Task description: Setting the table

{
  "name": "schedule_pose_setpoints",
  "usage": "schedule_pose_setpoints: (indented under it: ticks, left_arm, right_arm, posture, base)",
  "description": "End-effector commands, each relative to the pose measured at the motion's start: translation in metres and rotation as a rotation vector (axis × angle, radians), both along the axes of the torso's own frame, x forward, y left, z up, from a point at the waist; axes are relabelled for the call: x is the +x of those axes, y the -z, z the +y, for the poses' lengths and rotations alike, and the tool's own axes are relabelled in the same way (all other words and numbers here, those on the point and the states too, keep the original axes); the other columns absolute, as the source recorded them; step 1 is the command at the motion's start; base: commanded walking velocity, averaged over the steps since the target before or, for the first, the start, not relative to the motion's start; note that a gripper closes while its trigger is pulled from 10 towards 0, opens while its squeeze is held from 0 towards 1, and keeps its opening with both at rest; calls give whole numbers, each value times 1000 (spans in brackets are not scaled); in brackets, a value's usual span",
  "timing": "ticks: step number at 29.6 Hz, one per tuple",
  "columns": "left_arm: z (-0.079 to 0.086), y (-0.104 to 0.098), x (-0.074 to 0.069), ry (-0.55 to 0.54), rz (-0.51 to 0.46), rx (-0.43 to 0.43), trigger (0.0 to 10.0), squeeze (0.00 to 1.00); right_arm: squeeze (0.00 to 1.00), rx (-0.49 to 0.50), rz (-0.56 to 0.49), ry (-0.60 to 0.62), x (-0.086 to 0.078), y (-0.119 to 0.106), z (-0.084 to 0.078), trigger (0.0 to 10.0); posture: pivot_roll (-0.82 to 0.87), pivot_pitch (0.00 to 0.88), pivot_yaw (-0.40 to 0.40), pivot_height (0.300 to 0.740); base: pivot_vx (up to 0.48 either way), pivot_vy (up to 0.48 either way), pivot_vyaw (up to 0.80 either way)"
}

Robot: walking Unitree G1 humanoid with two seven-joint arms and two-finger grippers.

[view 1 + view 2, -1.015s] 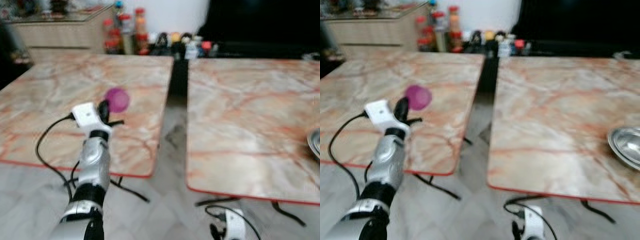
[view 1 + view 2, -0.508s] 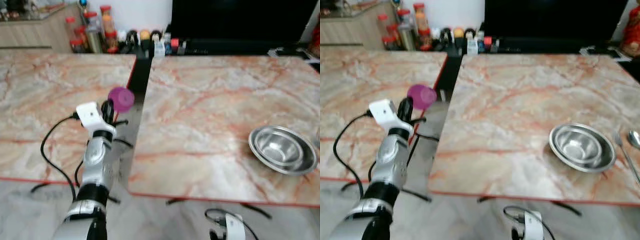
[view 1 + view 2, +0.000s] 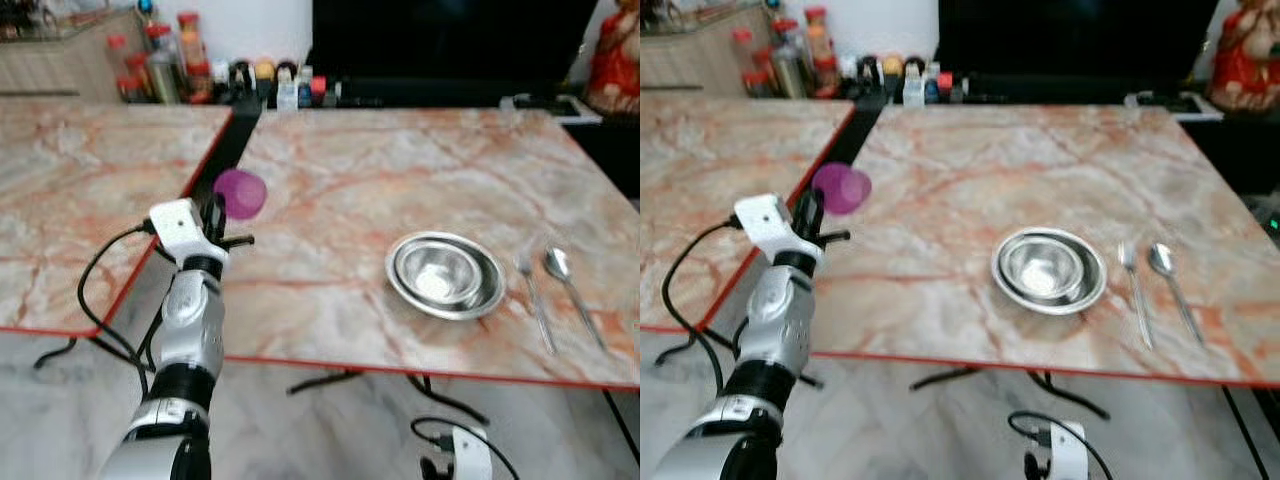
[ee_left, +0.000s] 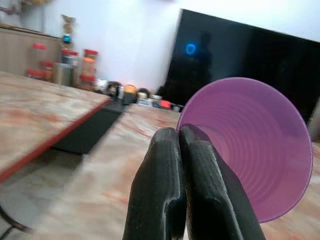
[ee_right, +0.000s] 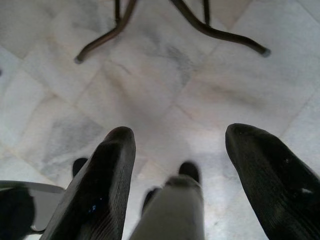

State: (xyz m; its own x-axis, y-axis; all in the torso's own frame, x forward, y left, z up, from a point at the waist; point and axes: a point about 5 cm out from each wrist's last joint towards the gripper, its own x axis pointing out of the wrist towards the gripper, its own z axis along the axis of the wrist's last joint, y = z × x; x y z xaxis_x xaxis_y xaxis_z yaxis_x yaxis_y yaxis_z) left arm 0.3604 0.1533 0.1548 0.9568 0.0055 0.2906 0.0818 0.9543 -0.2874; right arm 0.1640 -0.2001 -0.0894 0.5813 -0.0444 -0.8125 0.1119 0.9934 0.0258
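Swinging rightward, the head camera is now taking in the whole right-hand desk (image 3: 330,170), where half a second ago the steel bowl (image 3: 446,274) was sitting near the right edge of the frame and the cutlery was barely entering it; the things themselves are not shifting, only the view.

In the left eye view the left gripper (image 3: 214,216) is hanging at centre left, over the near-left corner of that desk beside the dark gap between the two desks. It is clamping the rim of a purple cup (image 3: 240,193), fingers (image 4: 170,185) pressed together on the cup wall in the left wrist view, with the cup's mouth tipping toward the wrist camera, so it is lying sideways, not upright.

The place setting is lying to the right of the cup: bowl at centre right, then a fork (image 3: 531,295) and spoon (image 3: 566,287) just beyond it, long axes running toward the near edge. The left arm is much the nearer to that spot, so the cup is probably heading rightward and needing to be turned upright.

The right gripper (image 5: 182,165) is hanging idle over the marble floor (image 5: 150,75), fingers spread wide apart.

Jars and bottles (image 3: 180,55) are crowding the upper left; no label or writing is readable.
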Motion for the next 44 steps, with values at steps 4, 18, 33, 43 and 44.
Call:
schedule_pose_setpoints:
  ticks: [4,18,33,43,44]
  left_arm:
    - [-4,-4,2,35,-10,-3,10000,0]
    - [-16,2,5,122,55,19,10000,0]
    - [-14,5,5,128,73,36,10000,0]
    - [-16,4,5,140,75,47,10000,0]
    - [-17,4,5,141,75,48,10000,0]
  right_arm:
    - [0,3,-2,15,-1,0,-1,10000]
    - [0,7,-2,39,-3,1,1,10000]
    - [0,6,-5,32,-1,1,2,10000]
    - [0,8,-10,31,0,0,3,10000]
    - [0,8,-10,31,0,0,3,10000]
  posture:
    - [43,0,39,740]
    - [34,0,56,740]
    - [41,0,54,740]
    - [42,0,57,740]
    - [42,0,57,740]
  base:
    - [0,0,0]
    - [0,0,0]
    - [124,0,-184]
    - [282,0,0]
    - [285,0,0]
